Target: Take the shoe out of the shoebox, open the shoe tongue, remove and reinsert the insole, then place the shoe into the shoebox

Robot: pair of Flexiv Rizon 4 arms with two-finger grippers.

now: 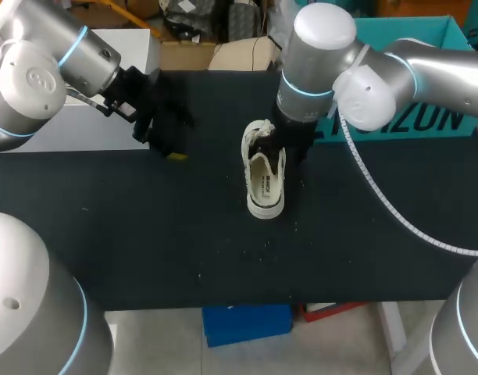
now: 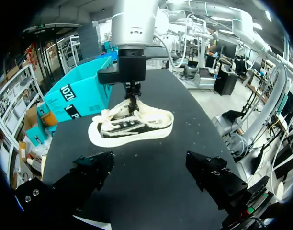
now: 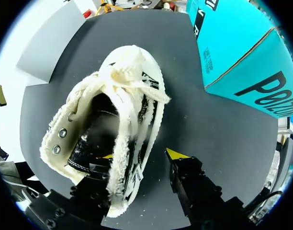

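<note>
Head view: a black bench (image 1: 145, 234) carries a cream shoe (image 1: 265, 181) standing upright near the middle, outside the teal shoebox (image 1: 426, 117) at the far right edge. The left arm (image 1: 44, 70) comes in from the left. Its left hand (image 1: 167, 141) is held over the bench, well apart from the shoe. The right hand (image 1: 292, 141) is at the shoe's laced end.

Left wrist view: the left hand's fingers are spread wide with nothing between them. The shoe lies ahead, with the shoebox beside it.

Right wrist view: the right hand is parted astride the shoe's side wall. One yellow-tipped finger (image 3: 106, 157) is inside the fleecy opening. The other is outside, with bare bench showing between it and the wall.
</note>
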